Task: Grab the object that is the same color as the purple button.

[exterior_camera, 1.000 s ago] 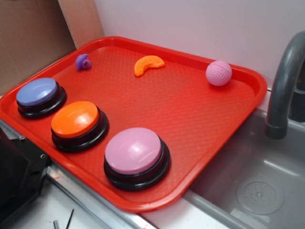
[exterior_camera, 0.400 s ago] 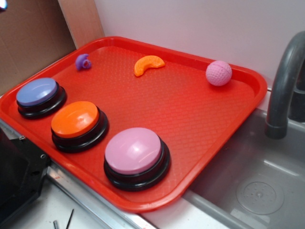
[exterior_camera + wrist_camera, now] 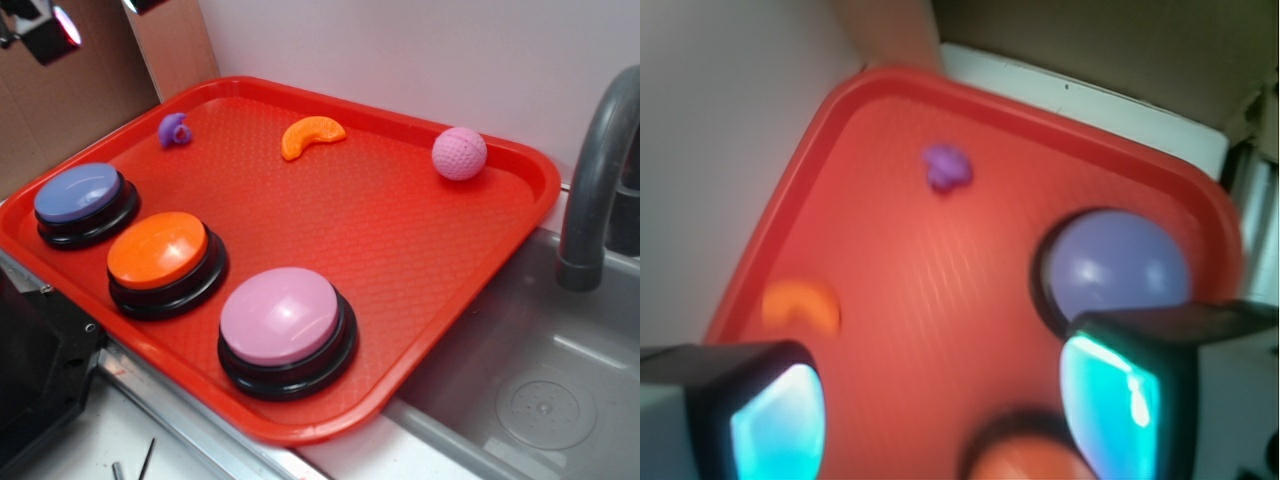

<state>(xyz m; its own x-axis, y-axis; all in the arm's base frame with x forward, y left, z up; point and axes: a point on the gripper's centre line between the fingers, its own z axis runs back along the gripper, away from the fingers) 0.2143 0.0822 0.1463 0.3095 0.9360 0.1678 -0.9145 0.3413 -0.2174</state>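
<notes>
The tiny purple toy (image 3: 174,129) lies at the far left corner of the red tray (image 3: 420,250); in the wrist view it (image 3: 946,167) shows blurred near the top. The blue-violet button (image 3: 78,193) on its black base sits at the tray's left edge, and also shows in the wrist view (image 3: 1118,264). My gripper (image 3: 95,15) is high at the top left of the exterior view, well above the tray. In the wrist view the gripper (image 3: 940,410) is open and empty, its two fingers far apart.
An orange button (image 3: 158,250) and a pinkish-lilac button (image 3: 280,315) stand along the tray's near edge. An orange crescent slice (image 3: 312,134) and a pink dimpled ball (image 3: 459,153) lie at the back. A grey faucet (image 3: 590,190) and sink (image 3: 540,390) are at the right.
My gripper has come into the exterior view at the top left corner. Nothing on the tray has moved.
</notes>
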